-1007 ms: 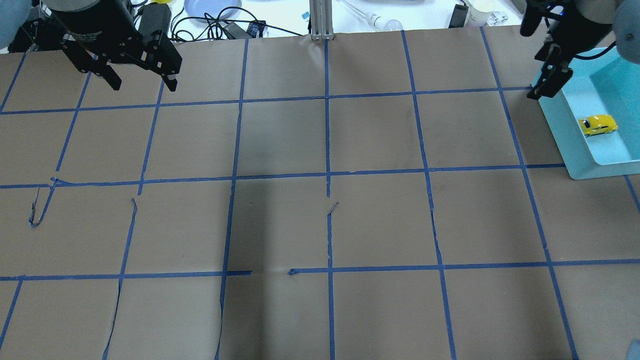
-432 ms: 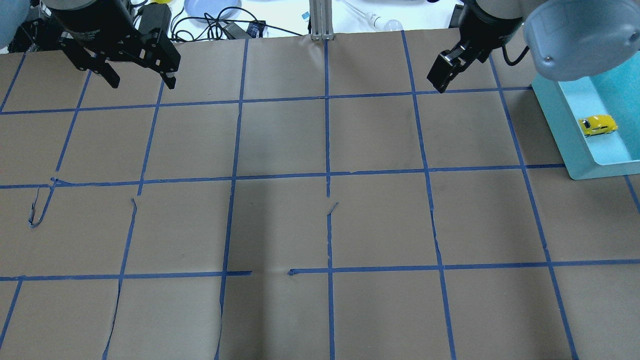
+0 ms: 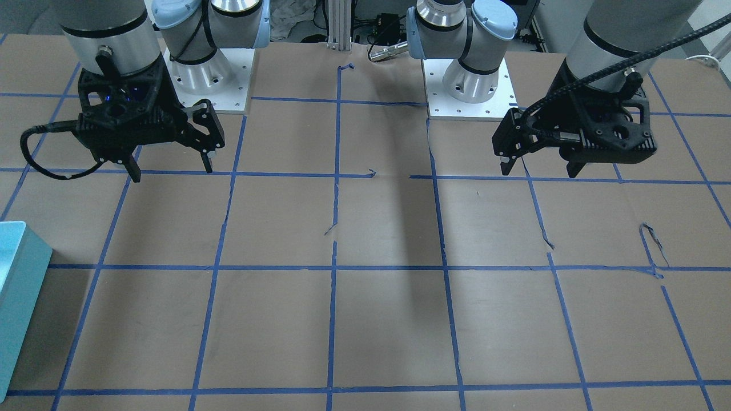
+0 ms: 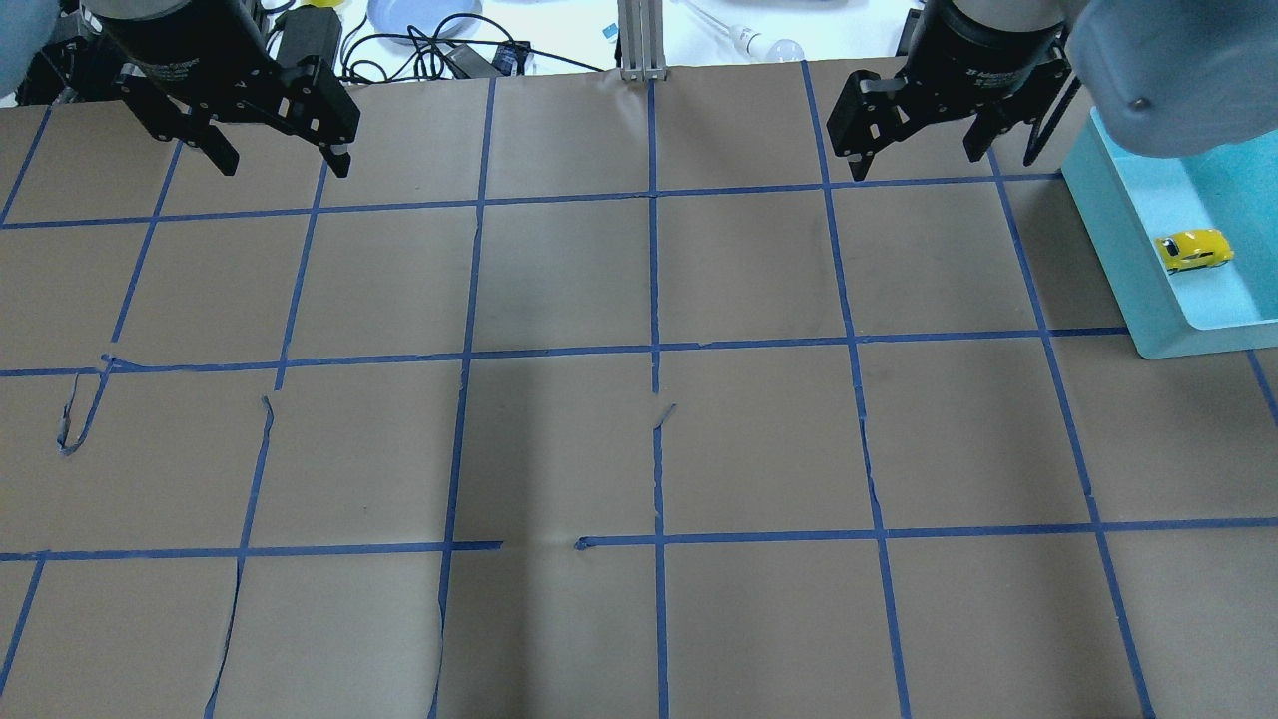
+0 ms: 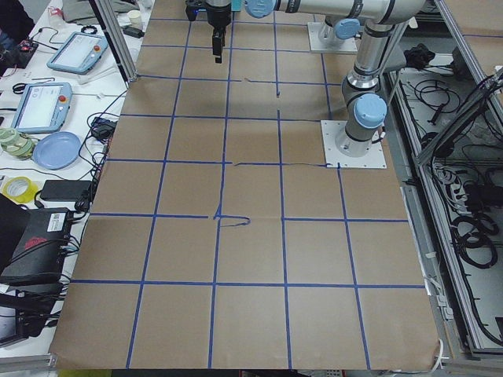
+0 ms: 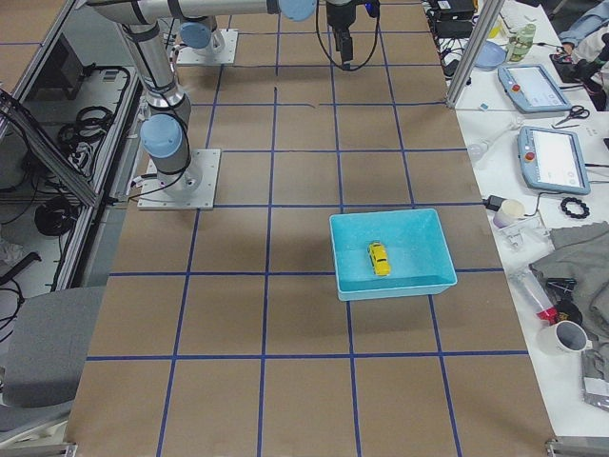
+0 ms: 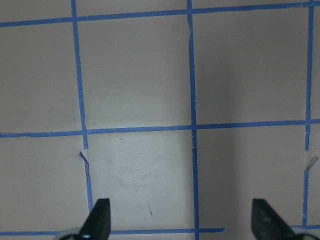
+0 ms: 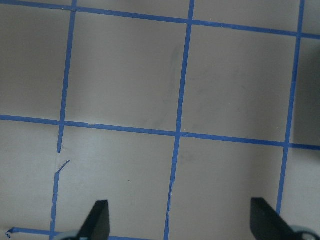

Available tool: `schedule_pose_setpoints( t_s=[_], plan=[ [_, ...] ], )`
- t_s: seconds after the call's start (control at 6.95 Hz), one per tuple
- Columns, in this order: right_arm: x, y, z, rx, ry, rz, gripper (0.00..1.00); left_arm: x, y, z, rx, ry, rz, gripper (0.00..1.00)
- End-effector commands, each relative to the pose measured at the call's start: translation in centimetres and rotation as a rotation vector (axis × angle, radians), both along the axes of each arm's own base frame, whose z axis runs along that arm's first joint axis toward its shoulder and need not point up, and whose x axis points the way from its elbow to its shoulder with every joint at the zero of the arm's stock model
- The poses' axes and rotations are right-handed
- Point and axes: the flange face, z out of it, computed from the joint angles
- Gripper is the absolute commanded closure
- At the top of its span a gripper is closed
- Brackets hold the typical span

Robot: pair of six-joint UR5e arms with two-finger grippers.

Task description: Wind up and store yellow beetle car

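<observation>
The yellow beetle car [image 4: 1194, 251] lies inside the teal bin [image 4: 1116, 262] at the table's right edge; it also shows in the exterior right view [image 6: 379, 257]. My right gripper [image 4: 914, 165] is open and empty. It hangs over the far part of the table, left of the bin and clear of the car. My left gripper [image 4: 285, 165] is open and empty over the far left of the table. In the front view the right gripper [image 3: 171, 172] and left gripper [image 3: 539, 170] are both spread wide. Both wrist views show only brown paper between open fingertips [image 7: 100, 220] [image 8: 100, 220].
The table is covered in brown paper with a blue tape grid [image 4: 654, 350], torn in places. Cables, a blue plate [image 4: 419, 15] and a bulb [image 4: 774, 45] lie beyond the far edge. The bin's corner shows in the front view [image 3: 17, 297].
My right gripper has swung left from above the bin's far corner to over the table and twisted at the wrist. The car stays in the bin. The left gripper barely moved.
</observation>
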Motion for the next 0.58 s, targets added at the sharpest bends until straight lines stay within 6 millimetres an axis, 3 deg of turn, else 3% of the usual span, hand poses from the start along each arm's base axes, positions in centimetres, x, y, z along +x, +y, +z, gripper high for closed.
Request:
schedule_pose_setpoints(
  t_s=[0.0,0.43],
  plan=[
    [-0.4,0.1,0.9,0.025,0.002,-0.014,0.00,0.0,0.0,0.0,0.000,0.000,0.000,0.00],
    [-1.8,-0.3,0.4,0.043,0.007,0.020,0.00,0.0,0.0,0.0,0.000,0.000,0.000,0.00]
  ],
)
